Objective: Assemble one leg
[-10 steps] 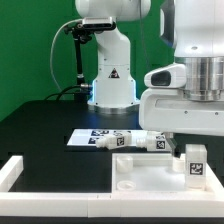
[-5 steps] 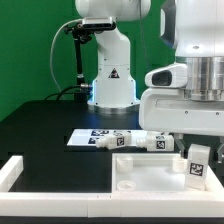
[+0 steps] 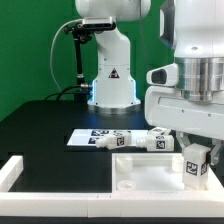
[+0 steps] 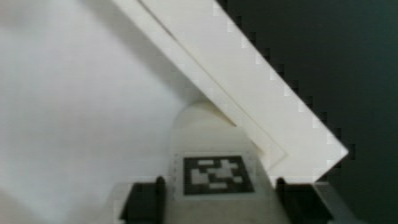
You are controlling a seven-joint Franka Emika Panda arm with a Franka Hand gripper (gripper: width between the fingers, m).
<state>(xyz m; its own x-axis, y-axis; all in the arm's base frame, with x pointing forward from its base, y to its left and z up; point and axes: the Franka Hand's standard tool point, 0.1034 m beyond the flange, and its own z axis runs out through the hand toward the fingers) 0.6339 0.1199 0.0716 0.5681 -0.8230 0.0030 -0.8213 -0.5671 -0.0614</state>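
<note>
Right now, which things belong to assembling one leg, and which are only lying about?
For the job: the leg held in the pincer; the tabletop slab beneath it.

Lying about: spare legs; marker board; border frame.

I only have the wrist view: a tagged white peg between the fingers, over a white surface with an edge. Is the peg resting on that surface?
Observer: I cannot tell contact from that view. In the exterior view the short chunky white plastic leg stands slightly tilted in the corner of the large flat white square slab on the exterior view's right.
Operator: Any spare legs nearby?
Observer: Yes, loose tagged white legs lie on the black table behind the slab, next to the marker board.
Operator: What is on the slab's other side?
Observer: A white tray-like border frame sits at the exterior view's lower left, up against the slab.
</note>
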